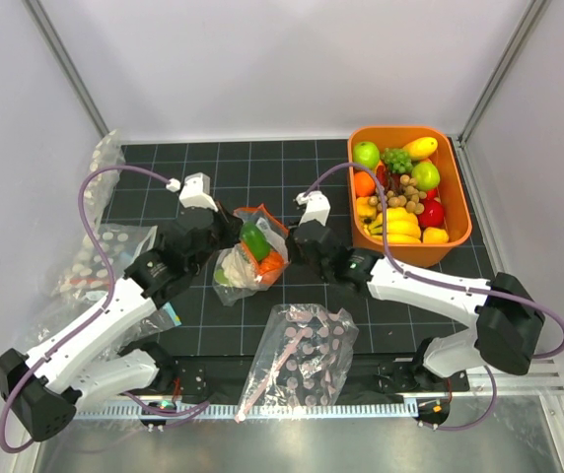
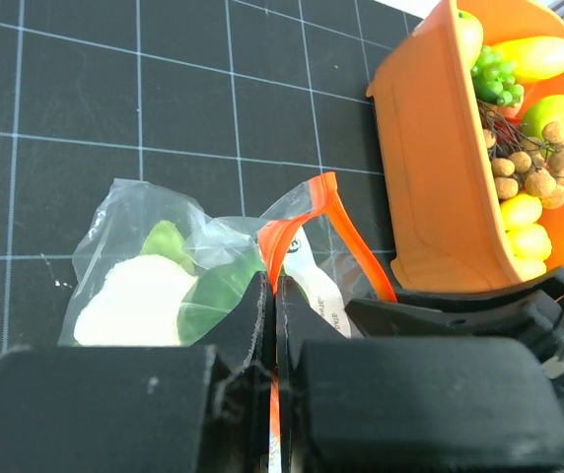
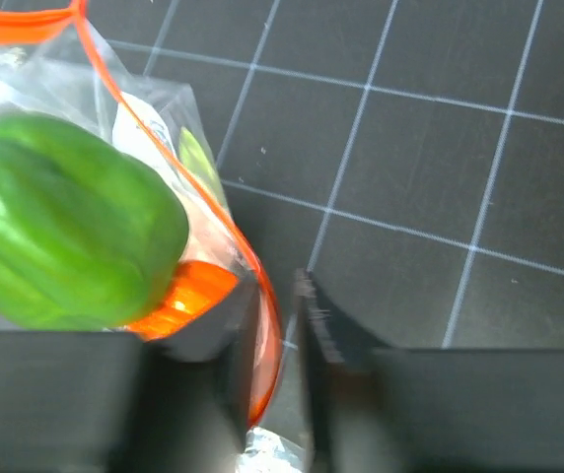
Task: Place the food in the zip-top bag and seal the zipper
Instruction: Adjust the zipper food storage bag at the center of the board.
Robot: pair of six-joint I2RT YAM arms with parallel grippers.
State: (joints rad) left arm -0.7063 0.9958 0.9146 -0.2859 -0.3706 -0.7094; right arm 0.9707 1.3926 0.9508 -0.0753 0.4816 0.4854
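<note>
The zip-top bag (image 1: 231,279) lies mid-table holding the green bell pepper (image 1: 254,239), the orange piece (image 1: 271,263) and the white cauliflower (image 1: 235,268). My left gripper (image 1: 225,229) is at the bag's left side. In the left wrist view it (image 2: 273,288) is shut on the orange-red zipper (image 2: 333,212), with the cauliflower (image 2: 129,301) behind it. My right gripper (image 1: 297,246) is at the bag's right side. In the right wrist view it (image 3: 280,296) is slightly open, with the zipper (image 3: 267,340) lying against its left finger, next to the pepper (image 3: 60,236) and the orange piece (image 3: 178,296).
An orange bin (image 1: 457,202) full of toy fruit stands at the back right, close to the right arm. A clear bag with pink dots (image 1: 302,355) lies near the front edge. Clear bags with white dots (image 1: 105,251) lie at the left.
</note>
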